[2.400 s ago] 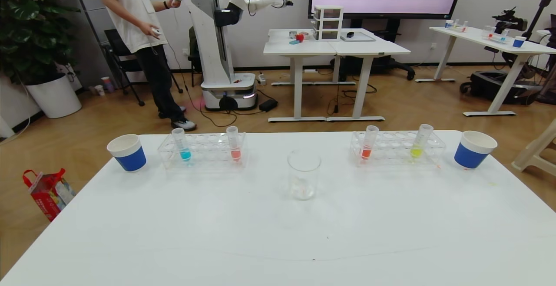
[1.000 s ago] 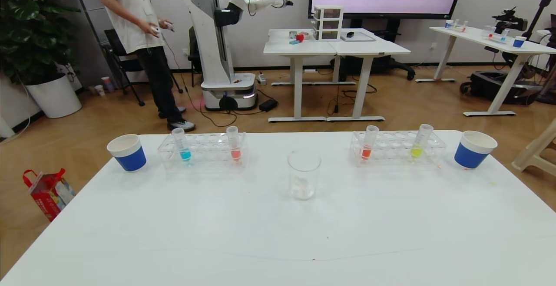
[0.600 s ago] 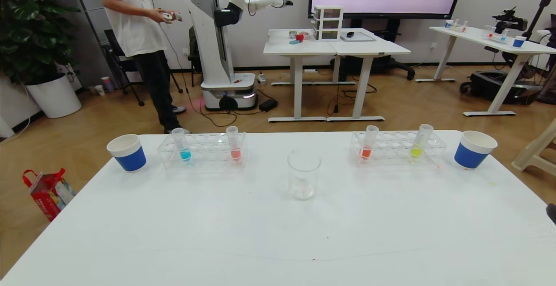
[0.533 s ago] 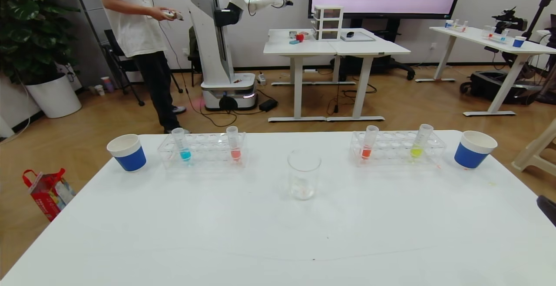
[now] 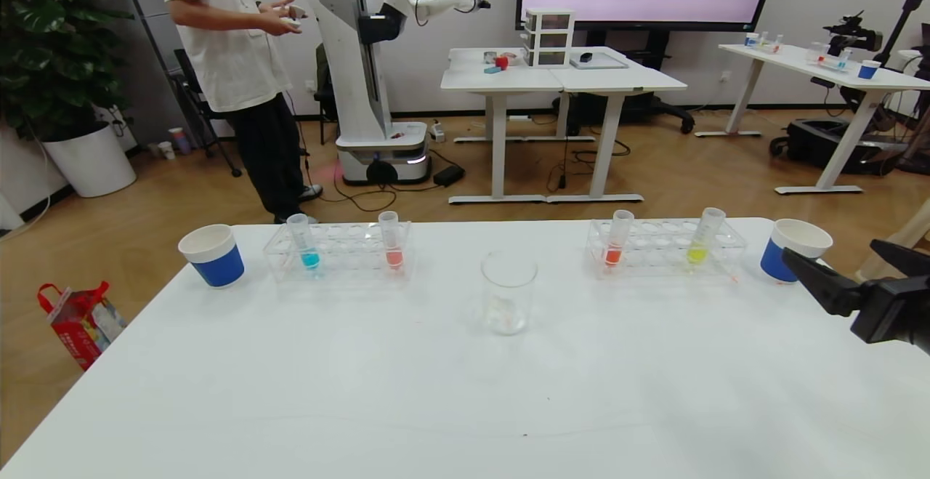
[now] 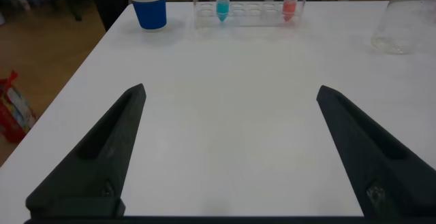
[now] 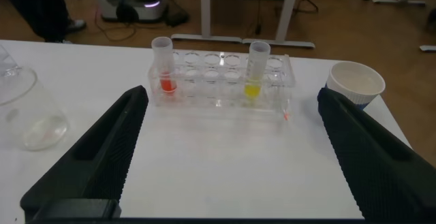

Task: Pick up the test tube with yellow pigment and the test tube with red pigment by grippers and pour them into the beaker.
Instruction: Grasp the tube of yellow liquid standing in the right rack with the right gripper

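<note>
While nothing is lifted yet, the step in hand looks like the reach for the first tube.
Step tip: bring right hand (image 5: pixel 861 270) in level, straddle the test tube with yellow pigment (image 7: pixel 256 69) below its rim, lift straight up out of the rack (image 7: pixel 221 84).
Right hand: fingers spread wide, empty, touching nothing; yellow tube ahead of it, well apart.
Red option: test tube with red pigment (image 7: pixel 163 66) in same rack, further toward the beaker (image 5: pixel 508 291).
Left hand (image 6: pixel 228 149): released wide, empty, low over the desk (image 6: pixel 231 115); second rack far ahead of it.
Beaker: ahead, off to the inner side of both hands.
Risk: paper cup (image 7: pixel 354 84) sits just beside the reach path.
</note>
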